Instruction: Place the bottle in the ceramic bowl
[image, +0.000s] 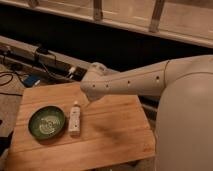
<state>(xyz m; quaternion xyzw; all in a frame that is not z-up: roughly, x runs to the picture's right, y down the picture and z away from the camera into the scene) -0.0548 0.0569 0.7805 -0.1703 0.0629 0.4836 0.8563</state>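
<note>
Gripper (88, 99) and wrist hang at the end of the pale arm (135, 82), which reaches in from the right of the view. The tool sits low over the far half of the wooden table (115, 132), and whether it is released or clenched cannot be told. It holds nothing that can be seen.

Nearest the viewer is the table's bare front edge. A little further back sits the ceramic bowl (47, 123), toward the left of the board. It is upright, and nothing lies on its pale speckled centre.

The bottle (75, 120) lies flat on the wood just beside the bowl's right rim. It does not touch the rim. Its long axis runs from near to far, with the narrow cap at the far end, pointing toward the tool.

The bottle therefore lies below and slightly left of the gripper, on the near side, cap end closest. The likely next move is a short drop toward the viewer, closing across the bottle's narrow width. A short carry leftward to the bowl would follow.

Beyond the table, dark cables (47, 62) trail along a rail.
</note>
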